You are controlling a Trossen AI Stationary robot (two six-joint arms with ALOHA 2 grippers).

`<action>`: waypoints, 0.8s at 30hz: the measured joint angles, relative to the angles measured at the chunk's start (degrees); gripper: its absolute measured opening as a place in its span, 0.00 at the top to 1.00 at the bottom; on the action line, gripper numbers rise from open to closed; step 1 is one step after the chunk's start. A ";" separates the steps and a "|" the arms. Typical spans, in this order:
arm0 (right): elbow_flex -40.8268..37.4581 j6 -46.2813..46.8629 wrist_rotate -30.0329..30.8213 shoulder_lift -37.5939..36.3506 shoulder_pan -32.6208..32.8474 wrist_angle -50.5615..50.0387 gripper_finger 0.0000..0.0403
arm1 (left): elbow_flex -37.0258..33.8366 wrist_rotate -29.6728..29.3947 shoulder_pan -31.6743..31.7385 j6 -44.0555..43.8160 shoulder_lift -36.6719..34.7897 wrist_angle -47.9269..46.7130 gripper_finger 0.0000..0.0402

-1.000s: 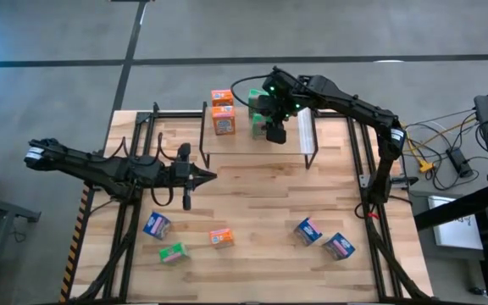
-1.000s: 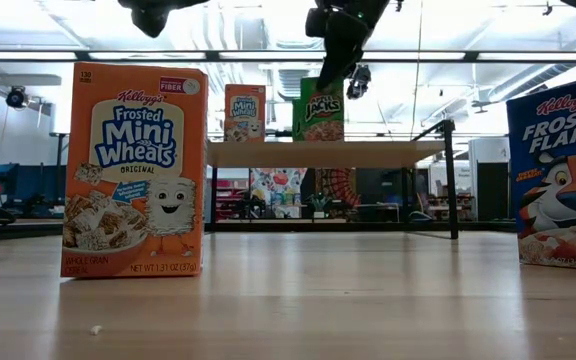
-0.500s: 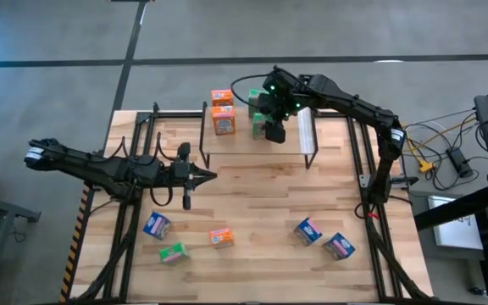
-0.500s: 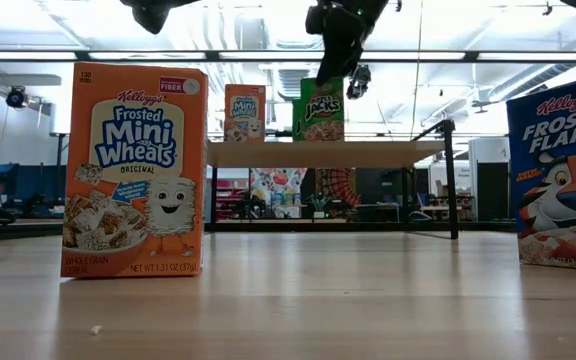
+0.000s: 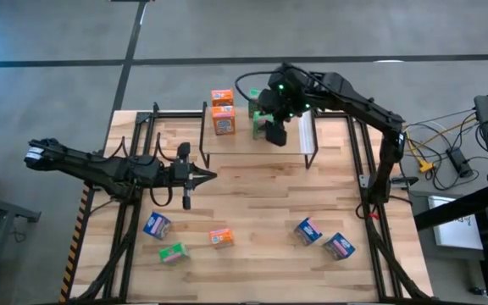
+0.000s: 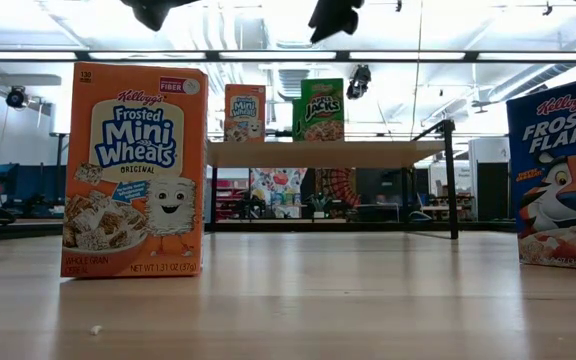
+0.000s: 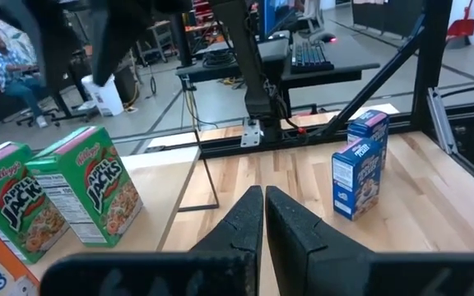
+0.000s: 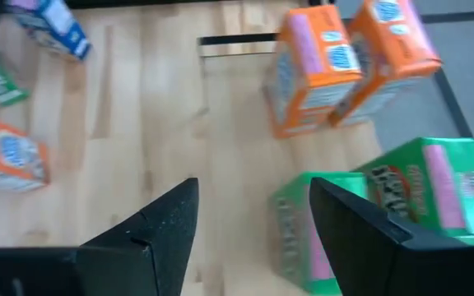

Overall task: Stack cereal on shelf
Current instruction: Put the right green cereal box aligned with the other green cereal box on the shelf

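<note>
The right pincer [image 5: 275, 129] hangs above the shelf [image 5: 235, 140], fingers spread wide and holding nothing, directly over two green cereal boxes [image 8: 401, 201] standing side by side on the plank. Two orange boxes [image 5: 222, 113] stand just beside them on the shelf. The risk here is a finger clipping a green box on the way off, tipping it into the orange pair or off the plank's edge. Five boxes are scattered on the counter [image 5: 261, 203], among them a blue pair [image 5: 324, 238] near the right side. The left pincer [image 7: 263, 222], closed and empty, waits over the counter's left half.
</note>
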 joint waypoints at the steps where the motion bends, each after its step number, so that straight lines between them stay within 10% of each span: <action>1: 0.00 0.20 0.00 -0.19 0.77 -0.17 0.47 | 0.00 0.00 -0.01 0.36 0.00 0.00 1.00; 24: -19.45 1.06 0.21 -6.70 8.18 12.24 0.76 | 0.02 0.00 0.00 5.81 -2.96 -0.53 1.00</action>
